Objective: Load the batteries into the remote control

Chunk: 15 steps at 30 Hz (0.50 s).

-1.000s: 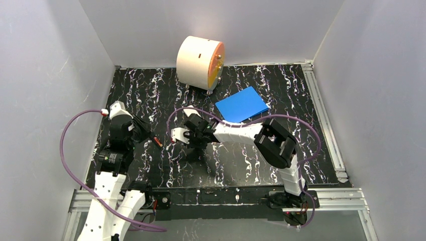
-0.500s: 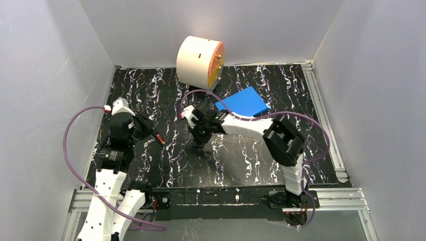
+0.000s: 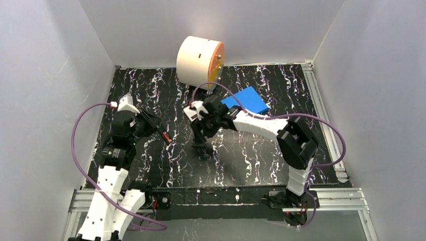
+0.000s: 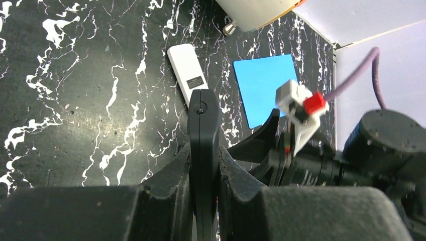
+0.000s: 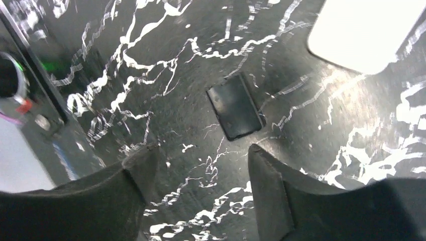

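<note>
Left gripper (image 4: 203, 153): clamped on the black remote (image 4: 203, 120), held edge-up.
Right gripper (image 5: 201, 153): jaws apart, empty, above the black cover plate (image 5: 235, 105) lying flat.
Orange-red battery (image 3: 166, 136): seemingly seated at the held remote's end (greenish one not discernible).
Handling: probably light, rigid, slick, apt to roll; pinch across mid-length.
Change: right jaws have opened; the left gripper has carried the remote toward centre.
</note>
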### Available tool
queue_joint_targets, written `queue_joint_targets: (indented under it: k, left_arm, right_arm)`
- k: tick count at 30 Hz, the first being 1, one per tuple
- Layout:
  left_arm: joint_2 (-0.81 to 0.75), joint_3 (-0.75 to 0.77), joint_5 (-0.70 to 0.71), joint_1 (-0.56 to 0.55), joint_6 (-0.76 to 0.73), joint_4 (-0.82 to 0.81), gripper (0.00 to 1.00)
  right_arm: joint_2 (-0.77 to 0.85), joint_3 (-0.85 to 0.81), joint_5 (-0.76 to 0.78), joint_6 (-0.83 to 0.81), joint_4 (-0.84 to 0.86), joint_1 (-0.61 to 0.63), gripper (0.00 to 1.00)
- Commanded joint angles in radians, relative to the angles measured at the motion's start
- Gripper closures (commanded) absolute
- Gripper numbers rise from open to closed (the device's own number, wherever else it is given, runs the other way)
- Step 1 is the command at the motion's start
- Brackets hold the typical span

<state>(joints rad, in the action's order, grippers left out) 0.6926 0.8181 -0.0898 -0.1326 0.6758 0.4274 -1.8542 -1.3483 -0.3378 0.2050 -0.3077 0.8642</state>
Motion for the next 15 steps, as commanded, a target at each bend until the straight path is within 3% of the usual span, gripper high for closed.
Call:
queue_joint_targets:
  k: [1, 8, 15]
  left_arm:
    - [0.016, 0.022, 0.043, 0.008, 0.039, 0.04, 1.0]
    - [0.02, 0.033, 0.11, 0.008, 0.086, 0.107, 1.0]
    - [0.04, -0.039, -0.028, 0.008, 0.066, 0.026, 1.0]
  right_arm:
    - [-0.027, -0.062, 0.125, -0.262, -0.014, 0.062, 0.16]
    - [-0.115, -0.11, 0.218, -0.488, -0.059, 0.109, 0.11]
    - [-0.143, -0.103, 0.171, -0.551, -0.077, 0.127, 0.14]
